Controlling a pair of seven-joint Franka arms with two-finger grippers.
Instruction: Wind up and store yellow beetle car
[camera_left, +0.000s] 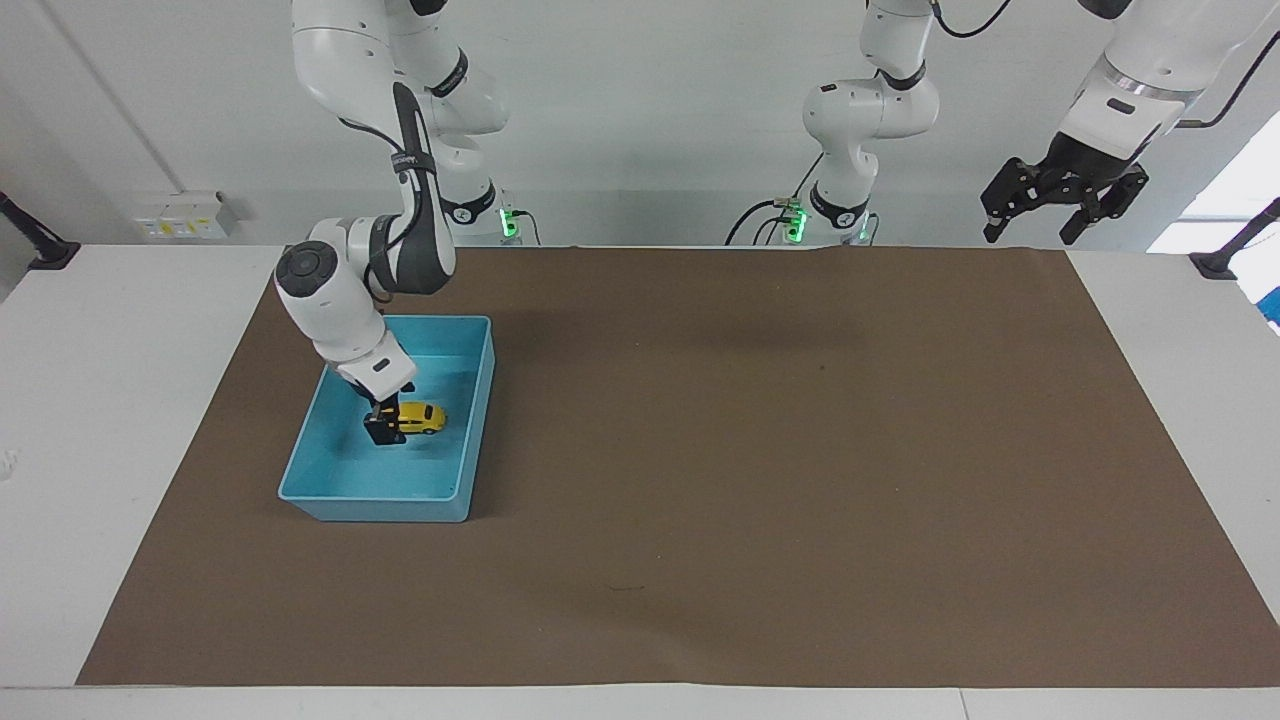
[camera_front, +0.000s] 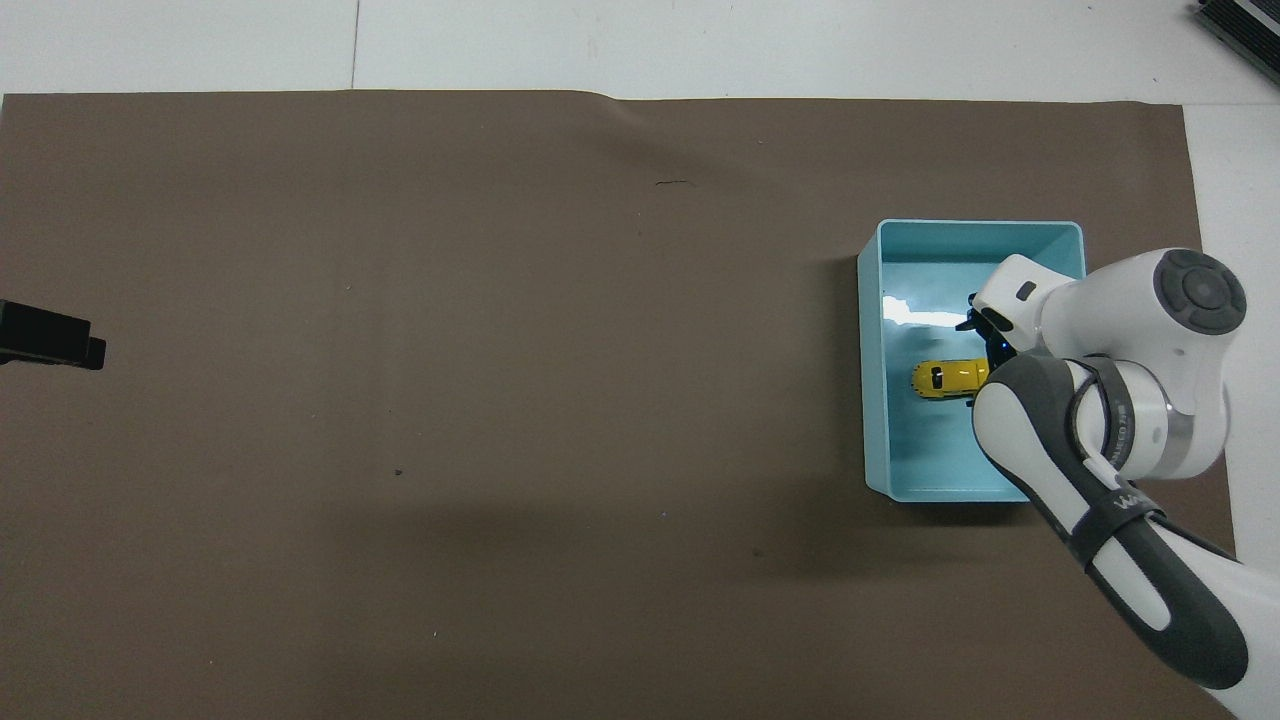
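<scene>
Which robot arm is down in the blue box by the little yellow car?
The right arm: its end effector is down in the bin beside the car. The left end effector waits up high, nowhere near it.

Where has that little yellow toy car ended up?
The yellow beetle car sits on the floor of the blue bin, at the right arm's end of the table, with the right gripper right beside it.
</scene>
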